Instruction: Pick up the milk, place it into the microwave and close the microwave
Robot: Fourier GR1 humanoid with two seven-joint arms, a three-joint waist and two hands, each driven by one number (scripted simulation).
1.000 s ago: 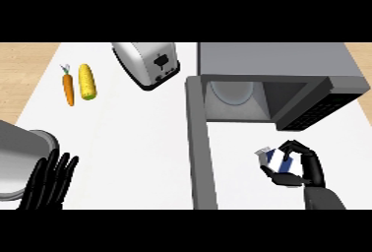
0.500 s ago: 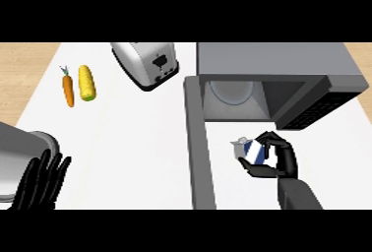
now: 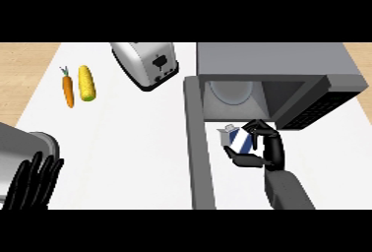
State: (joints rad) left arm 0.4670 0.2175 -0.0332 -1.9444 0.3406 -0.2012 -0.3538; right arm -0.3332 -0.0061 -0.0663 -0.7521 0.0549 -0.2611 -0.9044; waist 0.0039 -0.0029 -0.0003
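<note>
A small white and blue milk carton hangs in front of the microwave's open mouth, tilted, with my right hand curled round it from the right. The grey microwave stands at the upper right, its cavity showing a pale round turntable. Its door swings out toward me as a long grey slab just left of the carton. My left hand rests at the lower left, fingers straight and pointing up, holding nothing.
A silver toaster stands left of the microwave. A carrot and a corn cob lie at the upper left on the white counter. A grey rounded object sits by my left hand.
My right hand has carried the milk carton leftward and up toward the microwave's opening. The left hand has shifted a little to the left.
</note>
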